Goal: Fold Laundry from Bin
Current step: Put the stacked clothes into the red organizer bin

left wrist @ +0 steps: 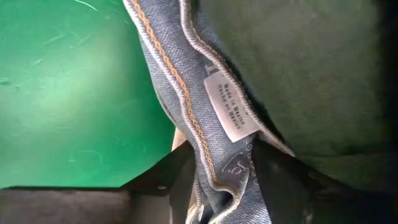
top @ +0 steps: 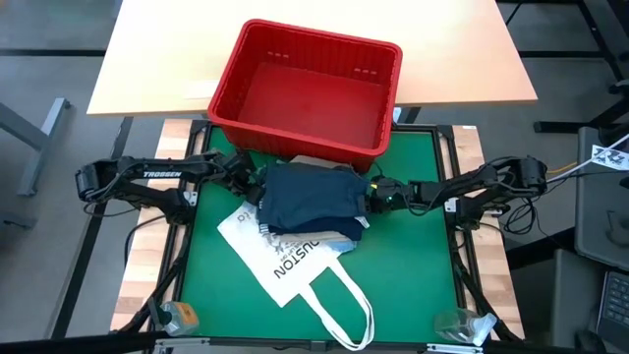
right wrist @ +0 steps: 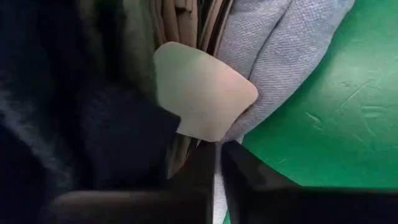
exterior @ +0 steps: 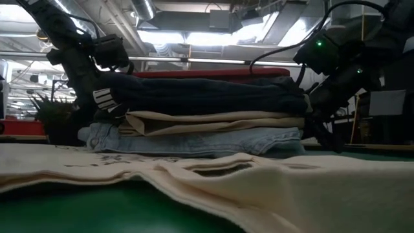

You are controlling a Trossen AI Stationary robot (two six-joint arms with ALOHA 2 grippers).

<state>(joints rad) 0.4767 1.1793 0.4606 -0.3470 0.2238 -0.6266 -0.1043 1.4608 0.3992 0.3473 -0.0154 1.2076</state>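
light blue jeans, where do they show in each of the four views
High view: jeans peek out at the stack's lower right edge.
Low view: bottom layer of the stack.
Left wrist view: seamed denim edge with a label.
Right wrist view: pale blue fold.
Shared landmark: the green mat.

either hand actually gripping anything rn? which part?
Left hand straddles the jeans at their stitched edge. Right hand is shut at the stack's edge; whether it pinches cloth cannot be told.
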